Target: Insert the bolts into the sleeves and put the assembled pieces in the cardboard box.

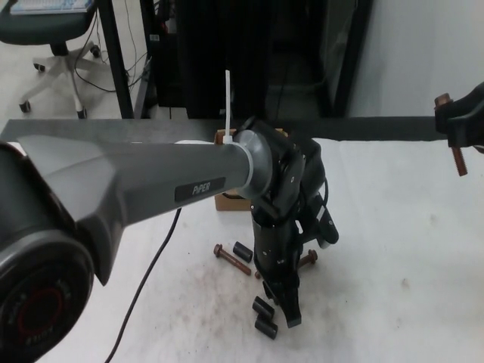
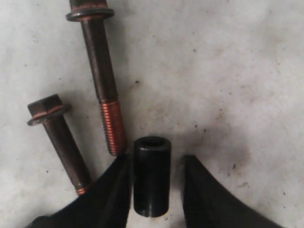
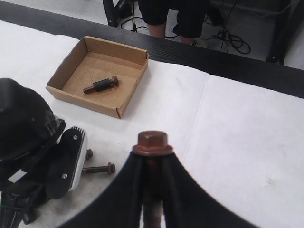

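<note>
A black sleeve lies on the white bench between the fingers of my left gripper, which is open; a gap shows on one side of the sleeve. Just beyond it lie two bolts. In the high view my left gripper points down at the bench beside two sleeves. My right gripper is shut on a copper bolt and hangs high at the right. The cardboard box holds one assembled piece.
Another sleeve and a bolt lie left of the left arm, and one more bolt lies to its right. The left arm's wrist stands near the box. Bare white bench spreads to the right.
</note>
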Robot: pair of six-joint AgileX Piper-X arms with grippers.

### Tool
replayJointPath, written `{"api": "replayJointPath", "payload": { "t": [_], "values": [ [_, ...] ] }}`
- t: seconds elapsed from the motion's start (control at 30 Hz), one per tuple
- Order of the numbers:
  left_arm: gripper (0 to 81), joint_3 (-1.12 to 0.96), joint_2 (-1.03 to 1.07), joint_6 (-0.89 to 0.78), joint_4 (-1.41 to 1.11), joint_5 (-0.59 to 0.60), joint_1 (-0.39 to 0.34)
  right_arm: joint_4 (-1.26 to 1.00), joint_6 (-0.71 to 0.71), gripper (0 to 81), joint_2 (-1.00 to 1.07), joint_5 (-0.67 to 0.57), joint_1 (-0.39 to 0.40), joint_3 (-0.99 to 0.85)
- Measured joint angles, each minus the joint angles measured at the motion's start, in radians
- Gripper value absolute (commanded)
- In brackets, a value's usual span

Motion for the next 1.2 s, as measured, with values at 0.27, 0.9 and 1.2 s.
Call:
{"api": "replayJointPath", "payload": {
  "t": [0.27,0.9,1.2],
  "values": [
    [0.4,0.000,0.000,-0.003,0.004,-0.014,0.000,0.000,0.000,0.8,0.000,0.000,0.000,0.000],
    [0.3,0.004,-0.384,-0.443,-0.005,-0.158,0.045,-0.072,0.117,0.8,0.000,-0.179,0.000,0.000],
    [0.3,0.566,-0.942,-0.680,-0.266,0.080,0.057,-0.265,0.297,0.8,0.000,-0.374,0.010,0.032]
  ]
}}
